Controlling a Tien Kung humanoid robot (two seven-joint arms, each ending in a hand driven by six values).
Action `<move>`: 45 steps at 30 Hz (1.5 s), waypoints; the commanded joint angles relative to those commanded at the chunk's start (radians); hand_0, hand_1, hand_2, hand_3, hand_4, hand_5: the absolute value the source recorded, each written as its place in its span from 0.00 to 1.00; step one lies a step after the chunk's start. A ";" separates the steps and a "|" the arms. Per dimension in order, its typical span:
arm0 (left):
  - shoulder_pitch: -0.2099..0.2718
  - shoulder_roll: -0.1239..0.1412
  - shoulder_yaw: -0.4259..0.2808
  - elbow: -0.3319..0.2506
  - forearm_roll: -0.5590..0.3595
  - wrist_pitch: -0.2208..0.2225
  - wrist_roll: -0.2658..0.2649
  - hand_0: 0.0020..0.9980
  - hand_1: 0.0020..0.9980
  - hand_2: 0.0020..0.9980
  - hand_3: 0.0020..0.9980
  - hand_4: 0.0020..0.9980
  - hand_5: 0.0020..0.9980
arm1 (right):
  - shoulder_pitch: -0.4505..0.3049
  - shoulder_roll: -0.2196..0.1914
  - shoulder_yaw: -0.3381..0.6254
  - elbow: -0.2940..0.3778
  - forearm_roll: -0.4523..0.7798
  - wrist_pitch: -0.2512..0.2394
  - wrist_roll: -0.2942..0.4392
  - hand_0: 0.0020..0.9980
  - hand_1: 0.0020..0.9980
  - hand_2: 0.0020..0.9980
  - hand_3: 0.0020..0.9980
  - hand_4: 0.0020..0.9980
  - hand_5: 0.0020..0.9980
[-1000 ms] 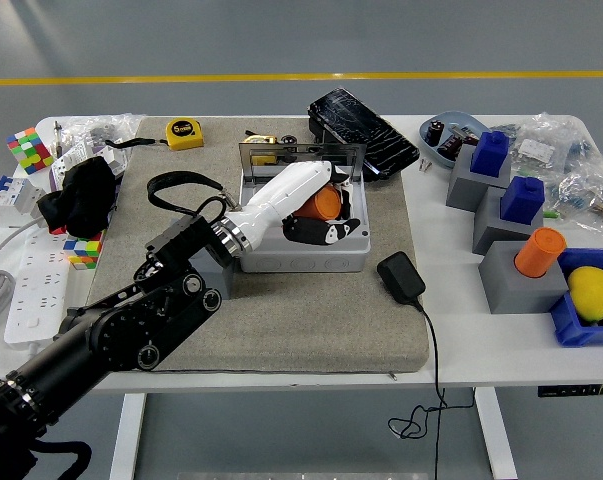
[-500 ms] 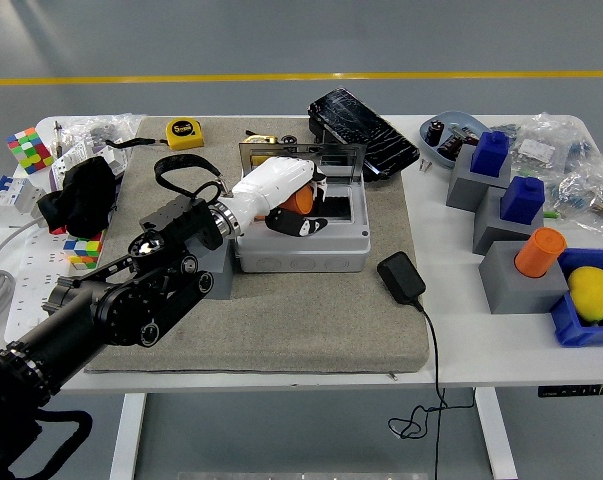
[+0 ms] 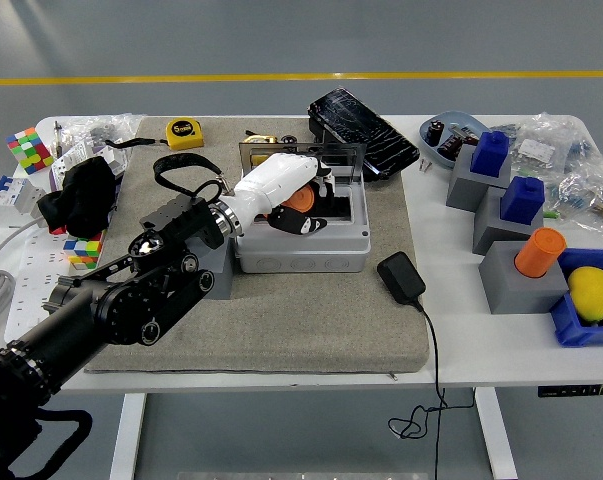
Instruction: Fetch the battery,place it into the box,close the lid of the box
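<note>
**Left hand over the open box, battery in its grip**

My left hand (image 3: 293, 200) reaches in from the lower left corner, over the grey mat (image 3: 281, 320), and sits above the left part of the open grey box (image 3: 311, 250). My fingers (image 3: 306, 225) are curled around the orange battery (image 3: 299, 199), which shows between the white shell of my hand and the dark fingertips. The battery is held over the box's opening, near its left wall; I cannot tell whether it touches the floor of the box. The lid (image 3: 301, 152) stands upright along the box's far edge, clear and dark-framed.

The box rests on the far middle of the mat. On the mat's right edge, toward its near corner, lies a black charger (image 3: 401, 277), its cable running down over the table's near edge. Behind the box, at the mat's far right corner, lies a black package wrapped in plastic. A yellow tape measure (image 3: 185, 132) sits at the mat's far left corner.

On the table's right side stand grey blocks (image 3: 516, 275), two topped with blue pieces and one with an orange cylinder (image 3: 538, 251). A lemon (image 3: 592, 293) lies in a blue tray at the right edge. Two colour cubes (image 3: 25, 150) lie toward the table's left edge.
</note>
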 joint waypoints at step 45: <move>0.368 0.032 -0.295 -0.383 -0.052 -0.025 0.055 0.54 0.63 0.58 0.62 1.00 0.48 | -0.005 0.000 0.013 0.000 0.009 -0.001 0.012 0.63 0.64 0.67 0.57 0.99 0.50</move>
